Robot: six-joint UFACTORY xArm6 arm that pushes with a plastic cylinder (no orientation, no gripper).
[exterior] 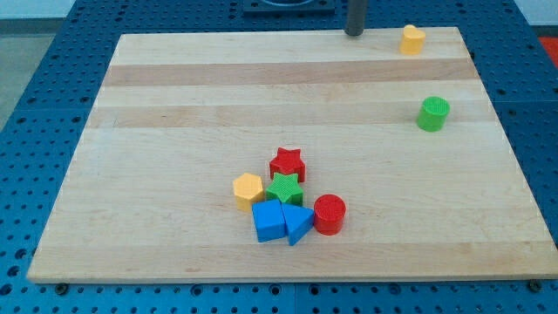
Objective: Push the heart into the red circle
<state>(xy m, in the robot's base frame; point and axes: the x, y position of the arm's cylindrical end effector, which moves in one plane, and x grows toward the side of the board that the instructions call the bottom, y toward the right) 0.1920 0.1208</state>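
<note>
The yellow heart (412, 39) lies near the board's top right corner. The red circle (330, 214), a short cylinder, sits at the lower middle, on the right edge of a cluster of blocks. My tip (354, 33) rests at the board's top edge, a short way to the left of the heart and not touching it. The red circle is far below both, toward the view's bottom.
The cluster holds a red star (286, 163), a green star (284, 189), a yellow hexagon (248, 189), a blue block (268, 221) and a blue triangle (298, 225) touching the red circle's left side. A green cylinder (432, 114) stands alone at the right. The wooden board (174, 105) lies on blue pegboard.
</note>
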